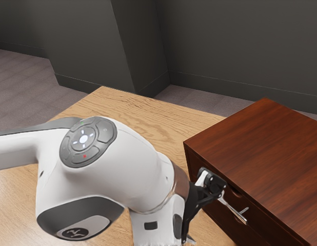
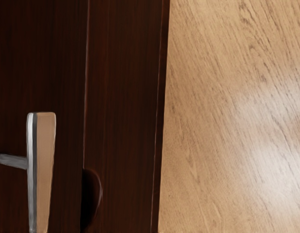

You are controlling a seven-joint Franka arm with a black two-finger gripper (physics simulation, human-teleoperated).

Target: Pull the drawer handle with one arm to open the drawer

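Although the white, rounded Franka arm [image 1: 122,174] takes up much of the exterior view, its black two-finger gripper [image 1: 217,190] can be seen at the front face of the dark reddish-brown wooden drawer cabinet [image 1: 266,148]. The cabinet stands on the light, grain-patterned wooden table [image 1: 148,118] toward the exterior view's right. The gripper sits right at the upper end of the slim silver metal drawer handle [image 1: 236,210], a bar running slantwise across that face; whether it is spread, pressed together or pinching the bar cannot be told. A grey round button pad [image 1: 86,139] on the arm carries a tiny green light and a tiny red one, and a grey panel lower down bears a small pale emblem [image 1: 75,233] too small to read. In the wrist view the handle [image 2: 41,170] is a flat, tapering bar standing off the dark drawer front [image 2: 121,97] on a short post, with the table [image 2: 237,121] beside the cabinet's edge. The drawer is not pulled out.
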